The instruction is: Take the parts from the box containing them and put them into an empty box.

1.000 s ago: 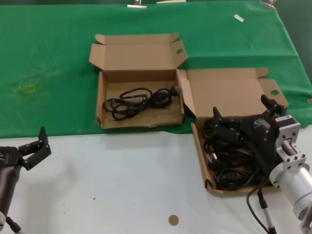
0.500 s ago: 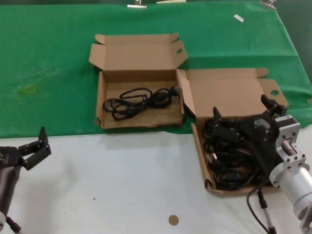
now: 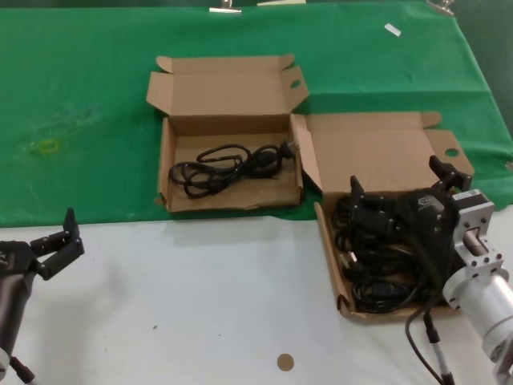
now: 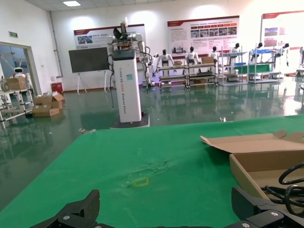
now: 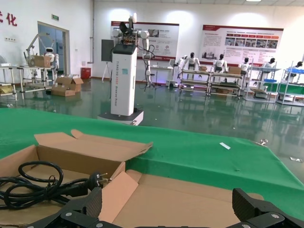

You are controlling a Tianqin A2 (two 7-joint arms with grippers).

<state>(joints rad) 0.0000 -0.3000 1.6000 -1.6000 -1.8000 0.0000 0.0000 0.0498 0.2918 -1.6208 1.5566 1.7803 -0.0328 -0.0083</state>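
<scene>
While parked near left above the white table, left gripper spread wide, holding nothing. Far centre on green cloth: open box with one black cable. Right: straight-edged box heaped with cables; right gripper apart, low over that heap.

A robotics lab or exhibition hall is shown. A glossy green floor is seen beyond the green-covered table, with a white robot on a tall pedestal, a row of humanoid robots by shelving, illustrated display boards on the white wall, and stacked cardboard cartons at one side.
</scene>
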